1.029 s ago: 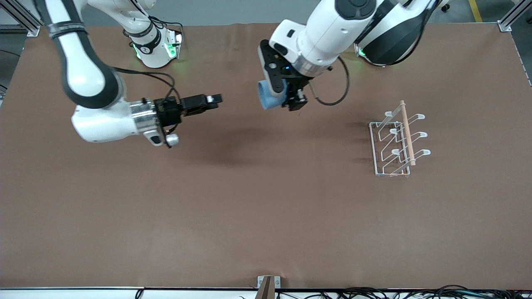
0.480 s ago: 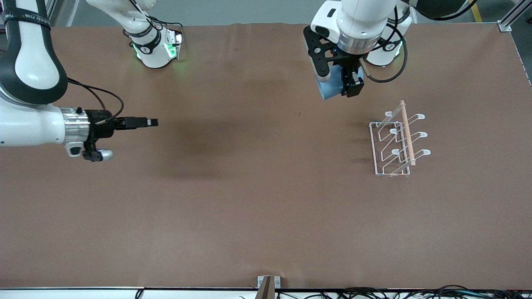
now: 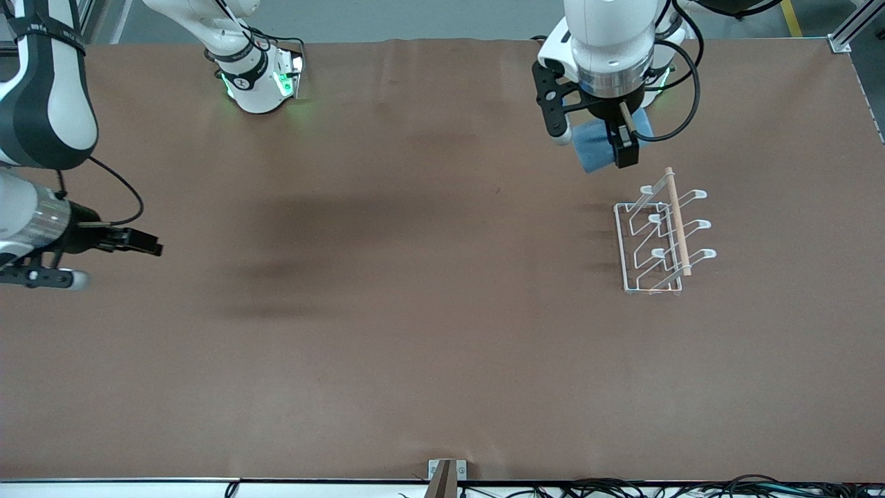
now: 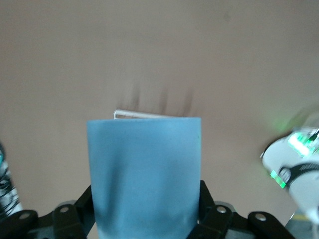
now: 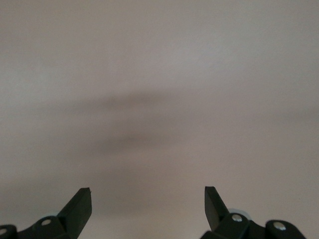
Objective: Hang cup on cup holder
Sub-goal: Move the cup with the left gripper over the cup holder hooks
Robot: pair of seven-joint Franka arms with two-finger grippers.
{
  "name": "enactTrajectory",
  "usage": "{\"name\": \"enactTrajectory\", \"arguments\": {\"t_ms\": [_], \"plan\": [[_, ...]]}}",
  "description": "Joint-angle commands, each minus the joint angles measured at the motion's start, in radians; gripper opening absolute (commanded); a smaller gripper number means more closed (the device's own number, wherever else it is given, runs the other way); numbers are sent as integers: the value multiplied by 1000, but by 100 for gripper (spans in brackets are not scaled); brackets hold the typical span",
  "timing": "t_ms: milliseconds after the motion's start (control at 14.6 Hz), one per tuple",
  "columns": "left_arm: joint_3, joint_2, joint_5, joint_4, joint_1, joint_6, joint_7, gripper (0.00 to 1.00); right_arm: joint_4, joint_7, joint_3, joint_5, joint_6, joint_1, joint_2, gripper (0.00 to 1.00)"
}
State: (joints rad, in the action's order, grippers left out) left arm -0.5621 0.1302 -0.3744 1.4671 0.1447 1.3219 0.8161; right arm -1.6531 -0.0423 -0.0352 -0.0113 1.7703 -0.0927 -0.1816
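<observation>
My left gripper [image 3: 599, 144] is shut on the light-blue cup [image 3: 593, 149] and holds it in the air over the table, close to the cup holder's end nearest the robot bases. In the left wrist view the cup [image 4: 144, 174] fills the space between the black fingers [image 4: 209, 196], and a white wire corner of the cup holder [image 4: 130, 114] shows just past its rim. The cup holder [image 3: 662, 232] is a white wire rack with looped prongs and a wooden dowel, standing toward the left arm's end of the table. My right gripper [image 3: 142, 243] is open and empty at the right arm's end.
The brown table surface [image 3: 415, 332] is bare around the cup holder. The two arm bases [image 3: 259, 76] stand along the edge farthest from the front camera. A small metal bracket [image 3: 446, 470] sits at the table's nearest edge.
My left gripper has carried the cup from over the table's middle toward the cup holder. My right arm has drawn back to its own end of the table.
</observation>
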Motion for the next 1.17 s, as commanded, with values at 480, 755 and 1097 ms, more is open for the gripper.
{"name": "enactTrajectory", "arguments": {"t_ms": [480,755,1097], "plan": [[-7,135,-466,96,39,-58,121,0,176,-112,80,34,-245,16,148,100],[-7,210,-625,199,39,-58,144,0,177,-172,66,31,-258,33,172,100],[2,313,-782,254,30,-58,147,0,210,-166,52,43,-201,27,172,100]]}}
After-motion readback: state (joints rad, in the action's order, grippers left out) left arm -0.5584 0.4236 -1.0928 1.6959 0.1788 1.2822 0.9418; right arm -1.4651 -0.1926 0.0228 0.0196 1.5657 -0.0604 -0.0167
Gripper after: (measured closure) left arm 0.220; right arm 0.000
